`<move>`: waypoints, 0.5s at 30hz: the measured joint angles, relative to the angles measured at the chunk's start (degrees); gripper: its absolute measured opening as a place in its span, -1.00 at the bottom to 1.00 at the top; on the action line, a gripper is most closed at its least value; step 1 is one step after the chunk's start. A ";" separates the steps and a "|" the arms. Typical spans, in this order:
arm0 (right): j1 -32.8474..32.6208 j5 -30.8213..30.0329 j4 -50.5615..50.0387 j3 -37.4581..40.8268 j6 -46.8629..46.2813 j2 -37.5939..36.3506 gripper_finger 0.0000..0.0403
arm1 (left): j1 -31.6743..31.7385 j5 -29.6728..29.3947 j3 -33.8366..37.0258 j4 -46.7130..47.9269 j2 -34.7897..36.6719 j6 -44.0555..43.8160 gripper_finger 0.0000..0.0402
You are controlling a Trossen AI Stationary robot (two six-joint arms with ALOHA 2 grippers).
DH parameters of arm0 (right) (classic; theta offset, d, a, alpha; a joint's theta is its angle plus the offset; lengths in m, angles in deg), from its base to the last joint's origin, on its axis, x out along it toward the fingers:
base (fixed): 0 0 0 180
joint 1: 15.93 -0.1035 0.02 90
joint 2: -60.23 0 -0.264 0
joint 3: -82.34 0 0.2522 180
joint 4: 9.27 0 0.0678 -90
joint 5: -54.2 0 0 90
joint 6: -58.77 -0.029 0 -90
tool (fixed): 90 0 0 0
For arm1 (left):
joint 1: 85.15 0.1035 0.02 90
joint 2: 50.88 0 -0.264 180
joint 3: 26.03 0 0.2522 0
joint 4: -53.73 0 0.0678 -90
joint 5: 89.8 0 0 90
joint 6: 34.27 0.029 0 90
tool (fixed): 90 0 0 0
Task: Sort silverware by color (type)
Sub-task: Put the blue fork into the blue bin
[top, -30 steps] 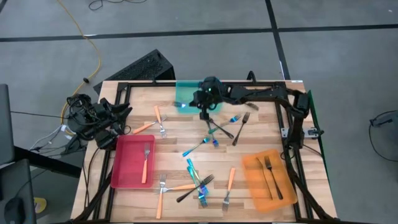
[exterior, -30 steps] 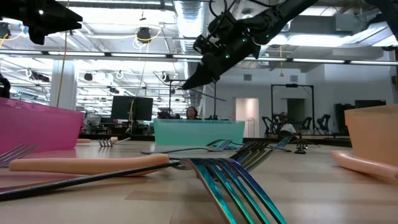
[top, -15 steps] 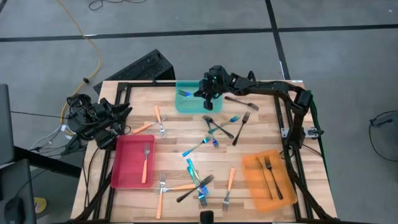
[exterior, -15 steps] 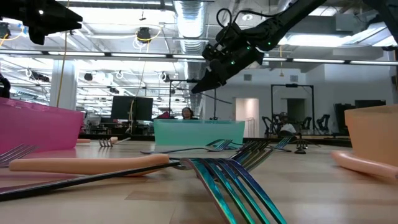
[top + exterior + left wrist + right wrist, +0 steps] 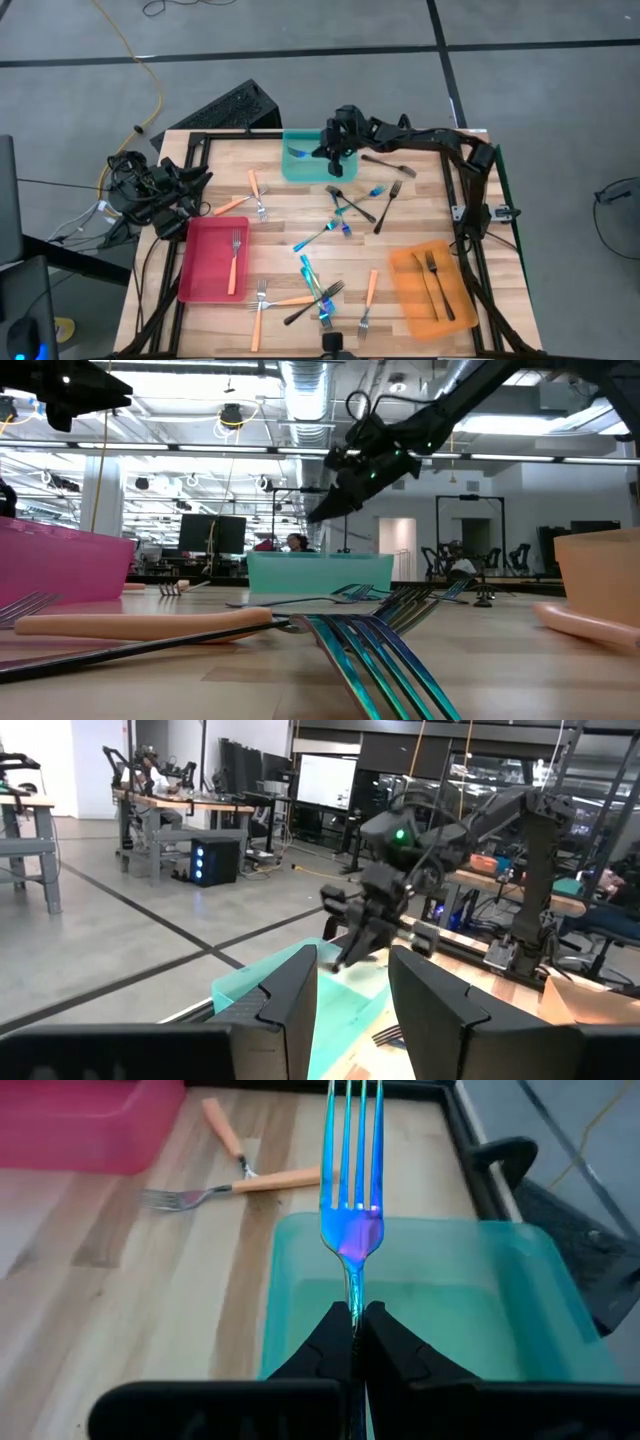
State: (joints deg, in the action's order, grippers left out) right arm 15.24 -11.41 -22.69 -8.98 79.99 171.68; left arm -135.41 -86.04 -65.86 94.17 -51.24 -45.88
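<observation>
Looking down on the wooden table [image 5: 280, 215] filling the middle of the high view. Seeing three trays on it: red tray [image 5: 205, 265] at lower left holding one orange-handled fork, orange tray [image 5: 415, 300] at lower right holding two dark forks, teal tray [image 5: 296, 168] at top middle.

Waiting at the left edge with the left gripper [image 5: 352, 980], fingers standing apart and holding nothing.

Having moved up the frame in the last second, now hanging over the right part of the teal tray with the right gripper [image 5: 335, 152]. Squeezing tight on the handle of a blue fork [image 5: 350, 1220], tines pointing out over the tray.

Probably getting ready to let the blue fork down into the teal tray. Leaving many loose forks [image 5: 318, 285] on the table, so sorting is far from done.
</observation>
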 joint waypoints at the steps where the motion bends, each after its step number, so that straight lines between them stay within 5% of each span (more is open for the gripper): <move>1: -0.14 -0.02 0.41 -0.13 -0.10 0.53 -0.85 | 0.00 0.02 0.00 0.08 0.00 0.00 -0.44; 15: 3.92 5.72 -2.05 -0.12 -2.10 1.35 -0.85 | 0.00 0.08 0.02 0.09 0.00 0.00 -0.44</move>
State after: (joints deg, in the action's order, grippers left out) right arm 19.16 -5.70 -24.73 -9.10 77.89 173.03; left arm -135.41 -85.95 -65.84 94.25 -51.24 -45.88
